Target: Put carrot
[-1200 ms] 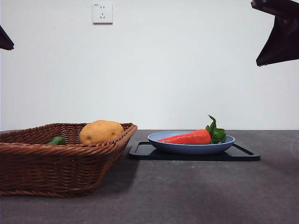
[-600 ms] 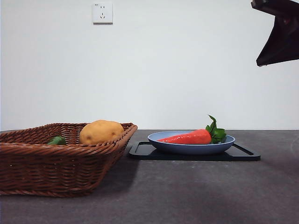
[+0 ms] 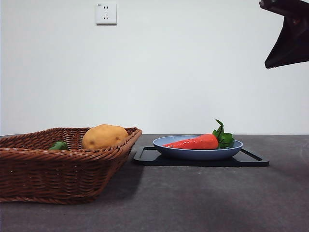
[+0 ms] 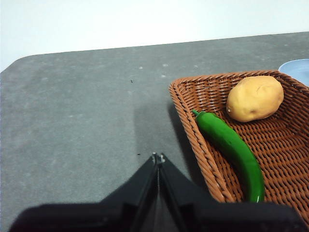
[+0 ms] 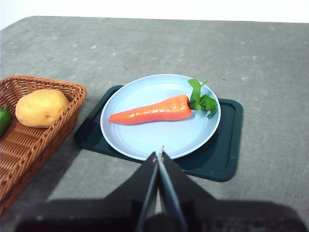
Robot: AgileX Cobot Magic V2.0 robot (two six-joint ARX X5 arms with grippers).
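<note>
The carrot (image 3: 195, 142) (image 5: 153, 110), glossy red-orange with green leaves at its thick end, lies on a pale blue plate (image 3: 198, 153) (image 5: 145, 140). The plate rests on a dark tray (image 3: 251, 159) (image 5: 227, 159). My right gripper (image 5: 160, 153) is shut and empty, high above the plate's near rim; in the front view it shows as a black tip at the top right corner (image 3: 288, 34). My left gripper (image 4: 158, 158) is shut and empty, above bare table beside the wicker basket (image 4: 193, 116). It is out of the front view.
The brown wicker basket (image 3: 53, 169) (image 5: 19, 145) stands left of the tray and holds a tan potato (image 3: 104, 136) (image 4: 254, 98) (image 5: 41, 108) and a green pepper (image 3: 59, 145) (image 4: 231, 150). A wall socket (image 3: 105, 13) is on the white back wall.
The black tip at the front view's left edge, seen a second ago, has left the picture. The carrot, plate and basket have not moved.
</note>
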